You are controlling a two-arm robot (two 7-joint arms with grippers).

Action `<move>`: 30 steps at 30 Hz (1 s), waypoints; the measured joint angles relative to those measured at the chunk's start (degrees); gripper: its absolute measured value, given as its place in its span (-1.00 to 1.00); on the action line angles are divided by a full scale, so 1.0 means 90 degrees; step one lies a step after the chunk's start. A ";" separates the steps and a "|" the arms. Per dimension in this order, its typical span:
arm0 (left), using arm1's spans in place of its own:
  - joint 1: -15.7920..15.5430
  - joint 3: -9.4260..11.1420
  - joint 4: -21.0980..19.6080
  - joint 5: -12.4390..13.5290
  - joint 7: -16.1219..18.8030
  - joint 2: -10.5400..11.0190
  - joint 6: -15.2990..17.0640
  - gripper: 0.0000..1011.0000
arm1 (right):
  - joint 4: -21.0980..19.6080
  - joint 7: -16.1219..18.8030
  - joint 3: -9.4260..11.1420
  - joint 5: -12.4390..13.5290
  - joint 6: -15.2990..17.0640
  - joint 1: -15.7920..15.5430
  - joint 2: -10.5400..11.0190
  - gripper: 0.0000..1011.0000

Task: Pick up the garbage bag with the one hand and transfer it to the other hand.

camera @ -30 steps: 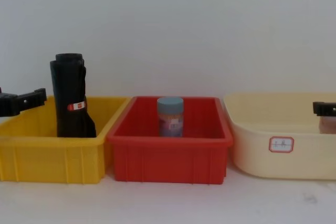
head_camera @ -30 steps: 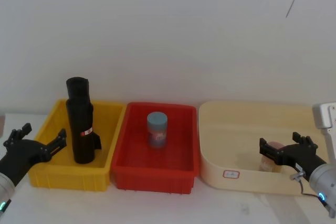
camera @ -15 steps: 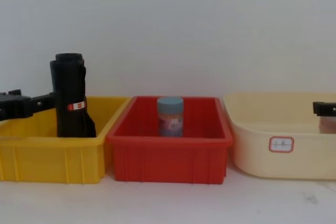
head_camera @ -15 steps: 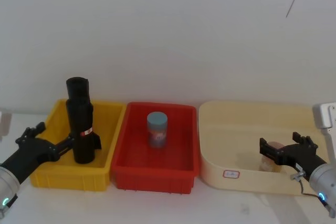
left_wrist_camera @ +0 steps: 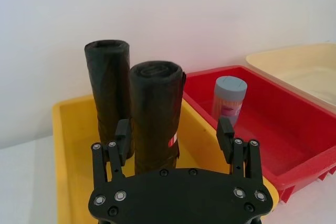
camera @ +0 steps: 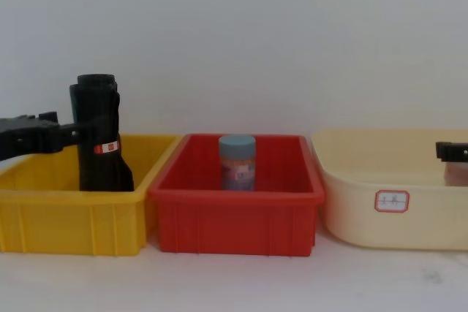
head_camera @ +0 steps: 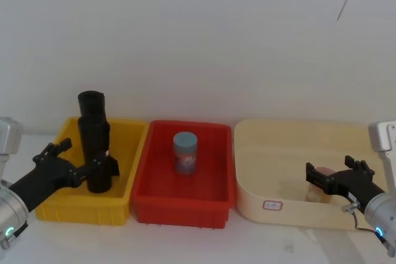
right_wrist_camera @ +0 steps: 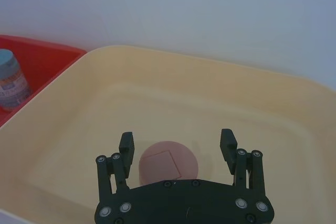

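The garbage bag is a thick black roll with a red-and-white band, standing upright in the yellow bin. It also shows in the left wrist view and the chest view. My left gripper, on the arm with the green ring, is open at band height, its fingers reaching either side of the roll without touching it. From the chest it comes in from the left. My right gripper hangs open over the cream tub, also in the right wrist view.
A slimmer plain black roll stands just behind the banded one in the yellow bin. The red bin in the middle holds a blue-lidded can. A pinkish round object lies in the cream tub under the right gripper.
My left gripper has moved forward and to the right over the yellow bin, up to the banded roll. The right arm has not moved.
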 joint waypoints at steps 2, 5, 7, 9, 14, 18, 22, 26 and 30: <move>-0.0035 0.0025 -0.0023 0.0005 0.0005 0.0013 0.0030 0.98 | 0.0000 0.0000 0.0000 0.0000 0.0000 0.0000 0.0000 0.98; -0.0082 0.0059 -0.0050 0.0028 0.0053 0.0023 0.0086 0.98 | 0.0000 0.0000 0.0000 0.0000 0.0000 0.0000 0.0000 0.98; -0.0106 0.0078 -0.0062 0.0048 0.0094 0.0026 0.0119 0.98 | 0.0000 0.0000 0.0000 0.0000 0.0000 0.0000 0.0000 0.98; -0.0141 0.0104 -0.0076 0.0087 0.0161 0.0029 0.0165 0.98 | 0.0000 0.0000 0.0000 0.0000 0.0000 0.0000 0.0000 0.98; -0.0212 0.0152 -0.0102 0.0180 0.0313 0.0025 0.0262 0.98 | 0.0000 0.0000 0.0000 0.0000 0.0000 0.0000 0.0000 0.98; -0.0268 0.0179 -0.0109 0.0261 0.0434 0.0005 0.0329 0.98 | 0.0000 0.0000 0.0000 0.0000 0.0000 0.0000 0.0000 0.98; -0.0339 0.0210 -0.0087 0.0353 0.0546 -0.0028 0.0390 0.98 | 0.0000 0.0000 0.0000 0.0000 0.0000 0.0000 0.0000 0.98; -0.0397 0.0238 -0.0032 0.0426 0.0602 -0.0054 0.0426 0.98 | 0.0000 0.0000 0.0000 0.0000 0.0000 0.0000 0.0000 0.98; -0.0453 0.0258 0.0044 0.0486 0.0639 -0.0079 0.0447 0.98 | -0.0001 0.0000 0.0000 0.0000 0.0000 0.0000 0.0000 0.98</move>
